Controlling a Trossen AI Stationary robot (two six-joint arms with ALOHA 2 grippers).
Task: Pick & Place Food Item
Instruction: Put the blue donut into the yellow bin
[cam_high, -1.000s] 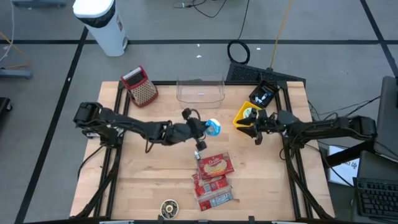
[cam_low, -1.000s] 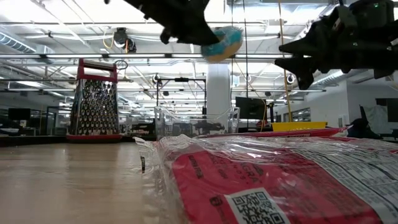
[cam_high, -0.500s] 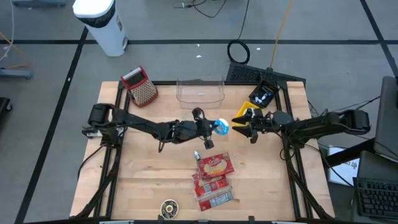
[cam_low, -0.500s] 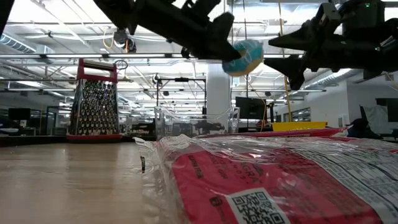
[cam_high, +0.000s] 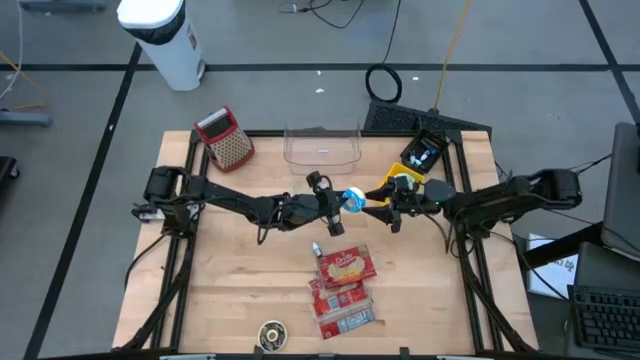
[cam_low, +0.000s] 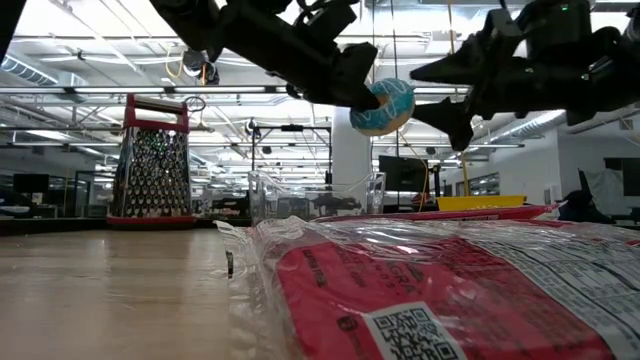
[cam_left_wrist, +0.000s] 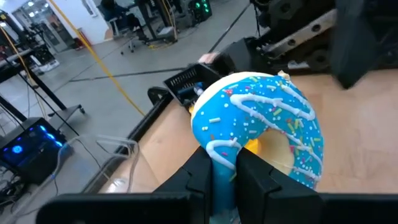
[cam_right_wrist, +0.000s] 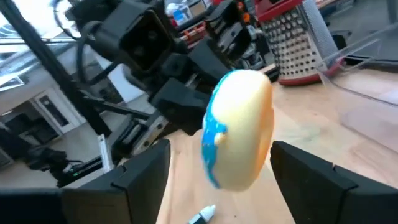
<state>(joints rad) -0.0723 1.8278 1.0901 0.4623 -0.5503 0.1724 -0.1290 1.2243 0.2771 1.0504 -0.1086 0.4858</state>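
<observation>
Through my right wrist camera, the doughnut (cam_right_wrist: 239, 127) fills the middle, edge-on: pale underside facing me, blue icing along one rim. My right gripper's (cam_right_wrist: 221, 167) fingers (cam_right_wrist: 140, 171) stand spread on either side of it. Behind, the left gripper (cam_right_wrist: 186, 93) clamps it. A grater (cam_right_wrist: 292, 40) stands on the desk (cam_right_wrist: 360, 124) beyond.

Your left arm reaches across the middle of the wooden surface (cam_high: 220, 300), its left tool (cam_high: 343, 201) raised and clamped on a blue-iced doughnut with white drizzle and sprinkles (cam_high: 353, 199). Your right arm stretches in from the opposite side; its right tool (cam_high: 384, 205) faces the left one, fingers spread wide on either side of the doughnut.
</observation>
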